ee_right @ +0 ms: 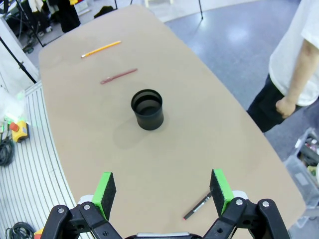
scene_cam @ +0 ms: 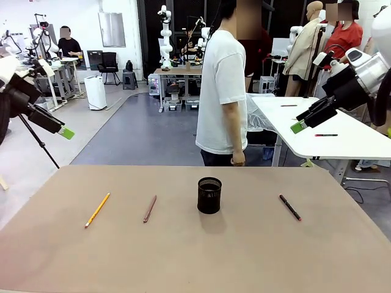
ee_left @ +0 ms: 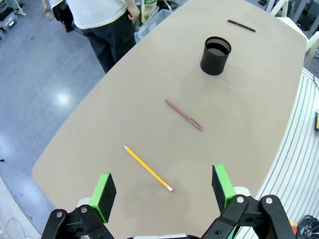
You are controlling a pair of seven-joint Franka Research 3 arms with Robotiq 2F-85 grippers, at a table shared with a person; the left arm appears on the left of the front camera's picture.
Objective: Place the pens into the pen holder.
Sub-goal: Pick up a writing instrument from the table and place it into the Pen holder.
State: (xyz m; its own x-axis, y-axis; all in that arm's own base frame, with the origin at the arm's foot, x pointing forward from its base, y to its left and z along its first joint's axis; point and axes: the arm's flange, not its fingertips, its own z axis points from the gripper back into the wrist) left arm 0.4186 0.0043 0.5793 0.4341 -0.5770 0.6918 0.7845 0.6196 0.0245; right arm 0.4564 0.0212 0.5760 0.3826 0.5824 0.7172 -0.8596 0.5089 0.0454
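Note:
The black mesh pen holder [scene_cam: 209, 195] [ee_left: 216, 55] [ee_right: 147, 109] stands upright near the table's middle. Left of it lie a reddish-brown pen [scene_cam: 149, 209] [ee_left: 184, 114] [ee_right: 118, 76] and, farther left, a yellow-orange pencil [scene_cam: 97, 210] [ee_left: 148, 168] [ee_right: 101, 49]. A black pen with a red tip [scene_cam: 290, 207] [ee_left: 241, 25] [ee_right: 197, 206] lies to the right. My left gripper [scene_cam: 66, 131] [ee_left: 162, 191] hangs open high above the left table edge. Raised at the right, my right gripper [scene_cam: 297, 125] [ee_right: 162, 189] is open too. Both hold nothing.
A person in a white shirt [scene_cam: 223, 91] stands at the far table edge, hand hanging by the hip. A white table [scene_cam: 330, 131] with pens stands behind at right. The brown table [scene_cam: 195, 256] has bare room in front of the holder.

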